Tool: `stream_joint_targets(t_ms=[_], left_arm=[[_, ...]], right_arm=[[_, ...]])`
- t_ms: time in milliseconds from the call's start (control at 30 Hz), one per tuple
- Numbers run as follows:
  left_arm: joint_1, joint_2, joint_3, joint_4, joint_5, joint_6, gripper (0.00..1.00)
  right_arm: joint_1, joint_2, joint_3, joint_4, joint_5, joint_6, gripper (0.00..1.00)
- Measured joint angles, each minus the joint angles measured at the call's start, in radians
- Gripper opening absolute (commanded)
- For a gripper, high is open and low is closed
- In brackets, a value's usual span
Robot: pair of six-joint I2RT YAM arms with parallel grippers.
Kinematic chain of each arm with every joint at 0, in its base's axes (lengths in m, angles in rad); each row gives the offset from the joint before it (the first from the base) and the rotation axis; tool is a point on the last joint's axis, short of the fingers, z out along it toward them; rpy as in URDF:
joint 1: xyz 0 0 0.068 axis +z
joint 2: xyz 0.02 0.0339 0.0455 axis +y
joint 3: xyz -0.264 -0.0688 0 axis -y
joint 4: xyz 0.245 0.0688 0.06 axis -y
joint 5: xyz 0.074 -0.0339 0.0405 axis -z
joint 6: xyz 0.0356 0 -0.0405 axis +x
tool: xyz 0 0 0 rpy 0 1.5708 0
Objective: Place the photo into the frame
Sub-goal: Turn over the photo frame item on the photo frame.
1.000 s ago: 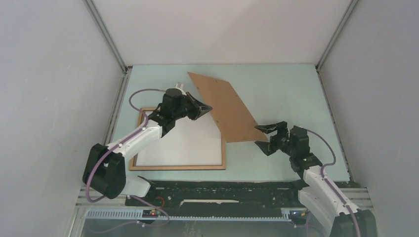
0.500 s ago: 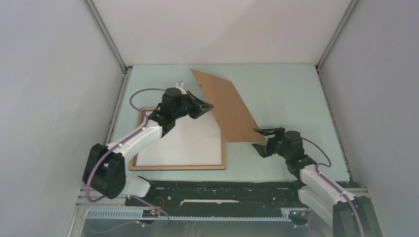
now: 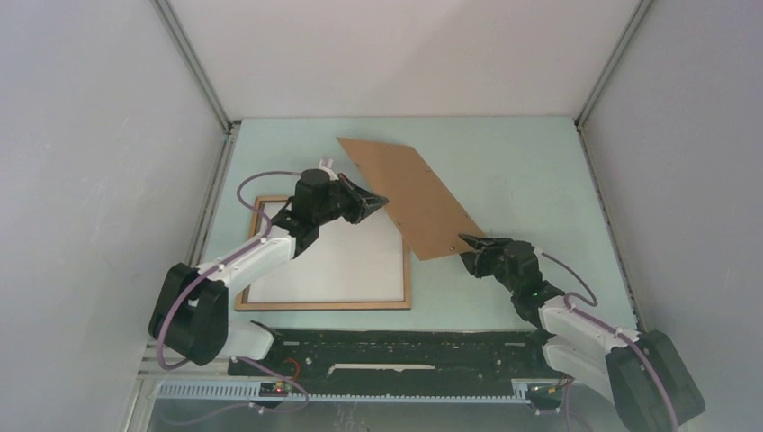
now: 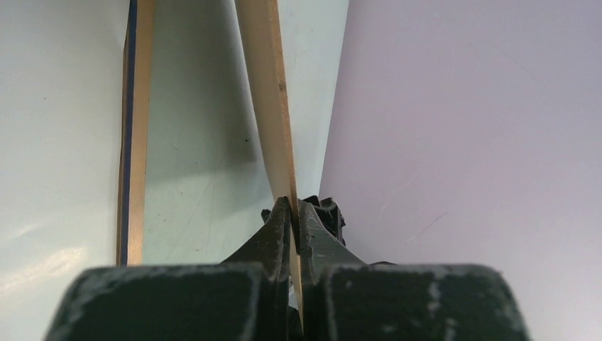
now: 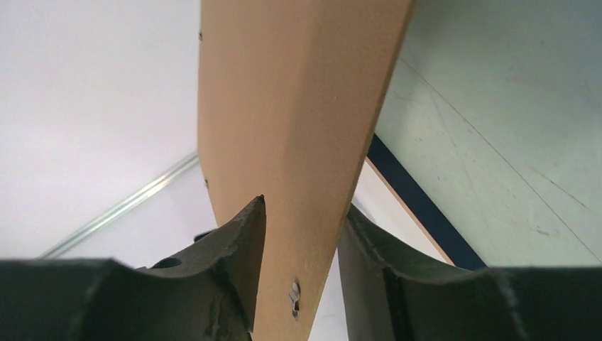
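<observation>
The frame [image 3: 324,304] lies flat at the left, wood-brown rails up. A white sheet [image 3: 333,265], the photo's plain back, fills it. A plain brown backing board [image 3: 409,193] is held tilted above the frame's right side. My left gripper [image 3: 382,202] is shut on the board's left edge; the left wrist view shows the thin board [image 4: 266,85] pinched in that gripper [image 4: 294,206]. My right gripper [image 3: 470,245] is at the board's near right corner. In the right wrist view it [image 5: 302,220] is open, its jaws straddling the board [image 5: 284,106] with a gap.
Grey walls close in the pale green table [image 3: 522,171] on the left, back and right. The frame's navy edge shows in the left wrist view [image 4: 128,142] and the right wrist view [image 5: 412,199]. A black rail [image 3: 396,346] runs along the near edge.
My right gripper has moved left and forward to the board's near corner, and its jaws now straddle it. The left gripper keeps its hold; the board has shifted slightly.
</observation>
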Motion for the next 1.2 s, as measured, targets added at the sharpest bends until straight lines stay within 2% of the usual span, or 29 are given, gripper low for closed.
stream_joint_targets(t_ms=[67,233,300,400,500,667,767,867,1000,1100,1200], left_arm=[[-0.006,-0.007,-0.01,0.003,-0.009,-0.005,0.0],[-0.034,-0.035,-0.059,0.027,-0.043,-0.006,0.0],[-0.036,-0.045,-0.082,0.026,-0.063,-0.007,0.01],[-0.036,-0.06,-0.104,0.013,-0.083,-0.003,0.1],[-0.042,-0.101,-0.111,-0.024,-0.101,0.035,0.3],[-0.066,-0.226,-0.129,-0.143,-0.127,0.182,0.63],[-0.064,-0.303,-0.157,-0.202,-0.155,0.245,0.78],[-0.06,-0.378,-0.196,-0.293,-0.191,0.294,0.86],[-0.03,-0.521,-0.222,-0.504,-0.255,0.356,0.99],[0.045,-0.639,-0.213,-0.65,-0.306,0.416,1.0],[0.179,-0.653,-0.163,-0.774,-0.333,0.48,1.0]], right_arm=[[0.007,0.023,0.001,0.026,0.041,0.006,0.36],[0.009,0.086,0.002,0.1,0.122,0.019,0.0],[0.0,0.11,0.002,0.165,0.145,0.02,0.0],[-0.026,0.152,0.001,0.274,0.139,-0.031,0.0],[-0.08,0.214,0.0,0.406,0.077,-0.151,0.0],[-0.207,0.306,0.029,0.616,-0.08,-0.342,0.0],[-0.263,0.413,0.059,0.701,-0.148,-0.44,0.0],[-0.29,0.555,0.111,0.785,-0.227,-0.487,0.0],[-0.291,0.775,0.231,0.935,-0.381,-0.496,0.0],[-0.29,0.893,0.283,1.013,-0.479,-0.497,0.0],[-0.289,0.933,0.288,1.037,-0.541,-0.506,0.0]])
